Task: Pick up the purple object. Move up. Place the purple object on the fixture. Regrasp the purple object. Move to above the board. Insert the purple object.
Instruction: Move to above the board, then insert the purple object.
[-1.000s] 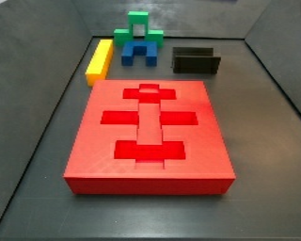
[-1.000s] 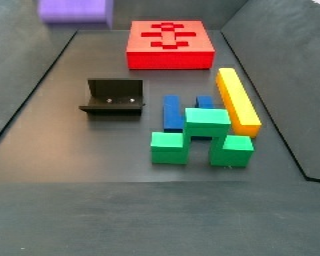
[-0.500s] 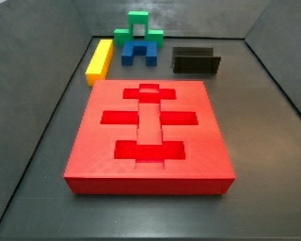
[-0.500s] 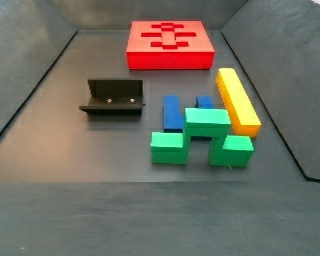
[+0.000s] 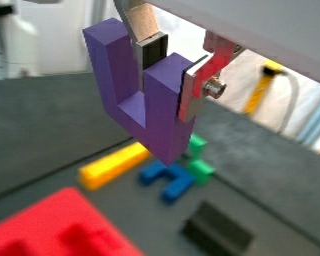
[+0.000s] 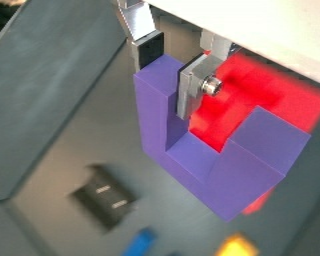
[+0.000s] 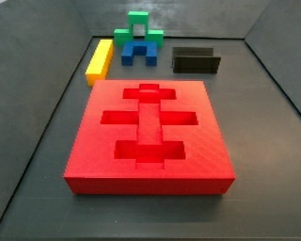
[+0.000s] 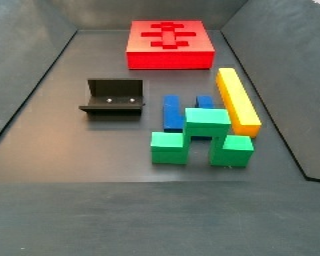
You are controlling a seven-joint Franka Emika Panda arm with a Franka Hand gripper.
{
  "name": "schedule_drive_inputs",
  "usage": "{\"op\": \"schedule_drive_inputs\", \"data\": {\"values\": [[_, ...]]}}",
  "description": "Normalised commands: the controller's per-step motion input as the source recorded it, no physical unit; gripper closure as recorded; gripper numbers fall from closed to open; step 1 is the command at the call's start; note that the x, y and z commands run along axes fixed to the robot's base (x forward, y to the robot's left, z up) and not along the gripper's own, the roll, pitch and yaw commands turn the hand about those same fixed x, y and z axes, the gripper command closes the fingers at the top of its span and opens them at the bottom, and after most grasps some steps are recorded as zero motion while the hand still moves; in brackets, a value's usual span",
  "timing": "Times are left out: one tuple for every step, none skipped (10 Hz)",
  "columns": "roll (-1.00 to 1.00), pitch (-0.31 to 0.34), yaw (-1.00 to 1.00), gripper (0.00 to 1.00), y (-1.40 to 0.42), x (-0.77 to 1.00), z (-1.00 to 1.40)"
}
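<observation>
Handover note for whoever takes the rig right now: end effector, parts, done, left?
End effector: shut on one prong of the purple U-shaped plastic block, held high, out of both side views.
Black L-shaped fixture: empty, on the floor.
Large flat red board: recesses all empty.
Yellow bar, blue and green blocks: on the floor, untouched.
Done: pick and lift.
Left, as far as I can tell: fixture placement, regrasp, move above board, insert.

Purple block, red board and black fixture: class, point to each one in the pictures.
Purple block (image 5: 133, 95): wrist view, prong held in the gripper (image 5: 174, 72).
Red board (image 7: 102, 141): side view, top face.
Black fixture (image 8: 116, 96): side view, back wall.
</observation>
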Motion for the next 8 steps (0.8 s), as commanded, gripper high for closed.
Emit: {"op": "schedule_drive_inputs", "data": {"values": [[-1.0,0.021,0.15,1.0,-0.39,-0.56,0.07],[-1.0,0.01,0.14,1.0,-0.11,-0.22,0.02],[-1.0,0.003,0.13,1.0,-0.02,-0.09,0.01],[-0.92,-0.018,0.1,1.0,0.0,-0.06,0.0],[-0.69,-0.039,0.07,1.0,0.01,-0.07,0.0],[-0.48,-0.052,0.04,1.0,0.02,-0.07,0.01],[-0.33,-0.055,0.02,1.0,0.02,-0.06,0.0],[0.0,0.0,0.0,1.0,0.0,0.03,0.0]]}}
